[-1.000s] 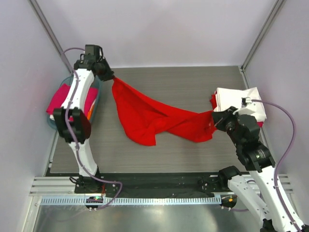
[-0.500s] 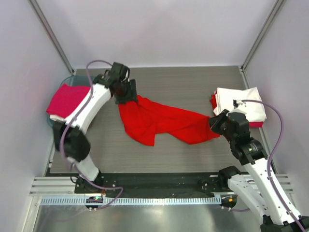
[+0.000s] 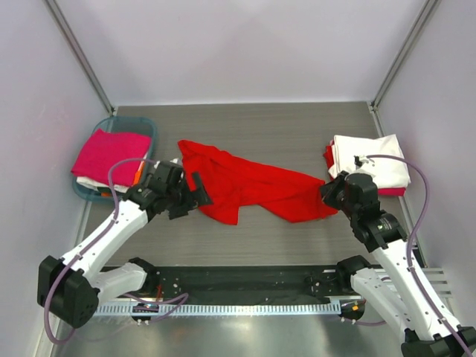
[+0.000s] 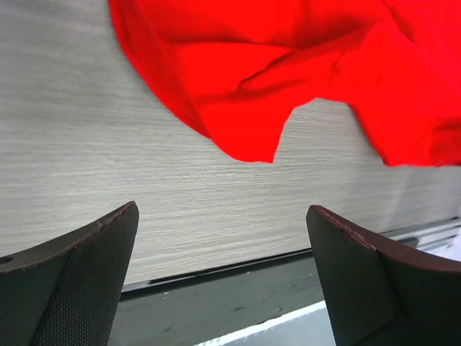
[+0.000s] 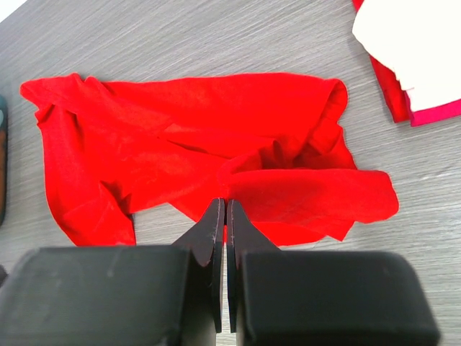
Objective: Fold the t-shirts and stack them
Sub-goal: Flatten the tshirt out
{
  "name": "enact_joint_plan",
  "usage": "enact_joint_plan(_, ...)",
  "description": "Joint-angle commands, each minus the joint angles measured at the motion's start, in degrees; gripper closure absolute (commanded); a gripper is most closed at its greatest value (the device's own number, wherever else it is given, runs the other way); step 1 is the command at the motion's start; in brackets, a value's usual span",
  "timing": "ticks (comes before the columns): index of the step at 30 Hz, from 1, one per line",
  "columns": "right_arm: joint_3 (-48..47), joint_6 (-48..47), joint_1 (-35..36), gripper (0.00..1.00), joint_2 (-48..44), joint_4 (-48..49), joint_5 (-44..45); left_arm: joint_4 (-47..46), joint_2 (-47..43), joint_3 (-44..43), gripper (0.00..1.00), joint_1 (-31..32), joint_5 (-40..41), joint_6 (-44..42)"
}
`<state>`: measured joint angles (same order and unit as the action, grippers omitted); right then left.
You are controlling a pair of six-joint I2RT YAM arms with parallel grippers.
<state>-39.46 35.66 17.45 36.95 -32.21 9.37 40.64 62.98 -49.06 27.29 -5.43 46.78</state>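
A bright red t-shirt (image 3: pixel 253 186) lies crumpled across the middle of the table, also filling the right wrist view (image 5: pixel 194 144). My left gripper (image 3: pixel 192 198) hovers open by the shirt's near-left edge with nothing between its fingers (image 4: pixel 72 281); the red cloth (image 4: pixel 288 65) lies just beyond them. My right gripper (image 3: pixel 329 195) is shut on the shirt's right edge, where a fold of red cloth rises to its tips (image 5: pixel 225 204). A folded white t-shirt (image 3: pixel 372 165) tops a stack at the right, red and magenta edges showing under it (image 5: pixel 410 50).
A teal basket (image 3: pixel 145 126) stands at the far left with a magenta t-shirt (image 3: pixel 110 151) on top of white and orange cloth. A black rail (image 3: pixel 245 279) runs along the table's near edge (image 4: pixel 216 295). Grey walls close in both sides.
My left gripper opened and let go of the red shirt's corner, then swung from the back by the basket to the front. The shirt sank onto the table. The right gripper stayed shut.
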Motion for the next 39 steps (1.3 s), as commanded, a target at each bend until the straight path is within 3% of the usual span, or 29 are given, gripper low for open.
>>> enact_joint_plan(1,0.3,-0.8,-0.1,0.98,0.1,2.1,-0.3,-10.7,-2.2,5.0,0.0,-0.6,0.3,10.9)
enact_joint_plan(7,2.1,0.0,-0.1,0.97,-0.2,2.4,-1.7,-21.5,-1.9,12.0,0.16,0.5,-1.3,20.6)
enact_joint_plan(11,2.7,0.2,-0.1,0.97,1.1,3.4,-2.8,-24.8,2.5,11.2,0.23,4.7,0.9,23.3)
enact_joint_plan(20,2.8,0.5,-0.1,0.97,0.8,3.5,-2.7,-25.7,10.7,8.6,0.33,16.8,17.5,35.8)
enact_joint_plan(29,2.3,1.1,-0.1,0.97,0.9,3.3,-3.1,-26.0,22.3,3.3,0.38,19.9,21.6,36.6)
enact_joint_plan(39,1.8,1.8,-0.1,0.97,1.5,3.0,-2.6,-22.8,26.8,2.7,0.45,20.3,21.1,39.3)
